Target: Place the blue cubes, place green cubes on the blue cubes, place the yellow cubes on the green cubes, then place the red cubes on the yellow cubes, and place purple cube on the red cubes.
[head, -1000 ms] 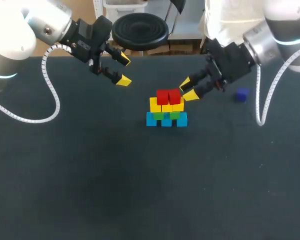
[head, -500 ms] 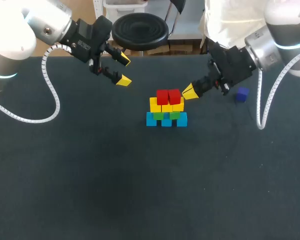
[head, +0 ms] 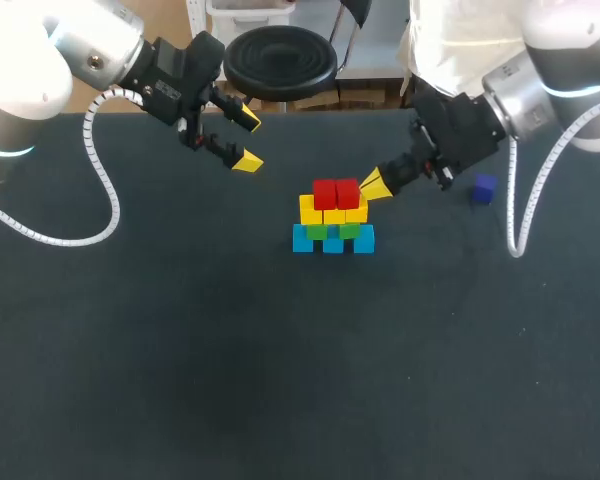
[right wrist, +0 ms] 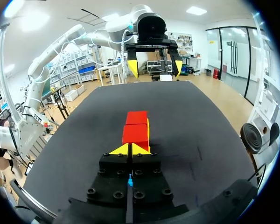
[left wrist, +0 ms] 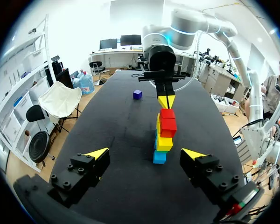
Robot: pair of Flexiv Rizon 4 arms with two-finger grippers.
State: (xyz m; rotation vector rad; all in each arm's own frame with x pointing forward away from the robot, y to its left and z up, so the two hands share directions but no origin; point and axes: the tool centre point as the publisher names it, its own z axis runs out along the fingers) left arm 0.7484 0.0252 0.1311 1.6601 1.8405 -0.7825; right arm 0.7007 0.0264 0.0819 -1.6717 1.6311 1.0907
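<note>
Dark worktop [head: 280, 380] carries the blue-green-yellow-red plastic cube stack [head: 333, 215]. Right hand [head: 373, 185], pinched closed and empty, sits beside its red layer. Small purple cube [head: 484, 188], right of the stack: likely light, rigid; grip opposite faces. Left hand [head: 247, 140] gapes wide beyond the stack.

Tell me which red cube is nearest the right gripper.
The head view's right-hand red cube: the right gripper, shut, sits just beside it; the other red cube lies beyond it.

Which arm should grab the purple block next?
Probably the right. The purple cube lies on its side of the table, close to the right pincer; the left pincer hangs across the stack.
</note>
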